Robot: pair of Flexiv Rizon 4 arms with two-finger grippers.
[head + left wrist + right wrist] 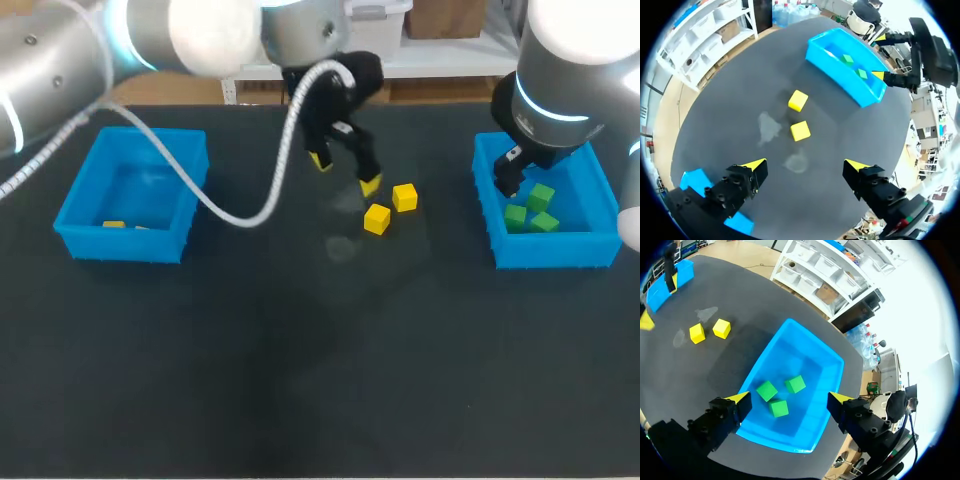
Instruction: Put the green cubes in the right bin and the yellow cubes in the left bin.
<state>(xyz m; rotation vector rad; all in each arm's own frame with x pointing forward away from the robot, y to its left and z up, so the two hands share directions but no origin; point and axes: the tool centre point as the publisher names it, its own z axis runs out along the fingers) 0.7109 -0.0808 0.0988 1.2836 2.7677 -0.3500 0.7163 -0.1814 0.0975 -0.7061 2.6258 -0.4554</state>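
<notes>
The counter is dark. On its left side sits the left bin, which is blue. On its right side, well apart, sits the right bin, which is blue too.

Two yellow cubes lie on the counter between the bins, closer to the right bin. The far yellow cube and the near yellow cube are just beside each other, with a small gap between them. A third yellow cube lies inside the left bin, near its front wall.

The left claw hangs over the middle of the counter, just beside the two loose cubes. Its two fingers are spread wide and there is nothing between them. In the left wrist view both cubes lie on the counter ahead of the claw. A white cable hangs from the left arm in a loop between the left bin and the claw.

The right claw hangs over the right bin. Its fingers are spread wide too, and it holds nothing. Three green cubes lie on the floor of the right bin, close together, under this claw.
</notes>
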